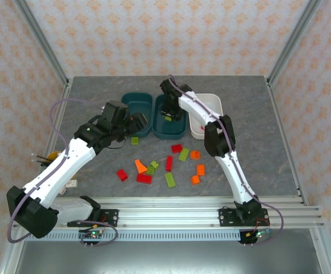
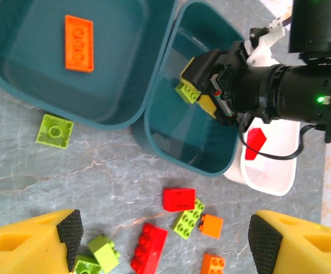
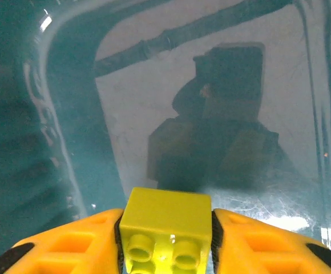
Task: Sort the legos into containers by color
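Right gripper [image 2: 202, 85] clamped on green lego [image 3: 166, 220], over middle tub [image 2: 182, 137], likely the greens' bin. Left gripper [image 2: 165, 237] spread wide just left of the tub, free for a pick.

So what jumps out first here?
The right gripper pinches a small olive-green plastic brick over the middle dark teal tub. The left gripper hangs open over red, orange and green bricks scattered on the grey table; one orange flat brick lies in the left teal tub.
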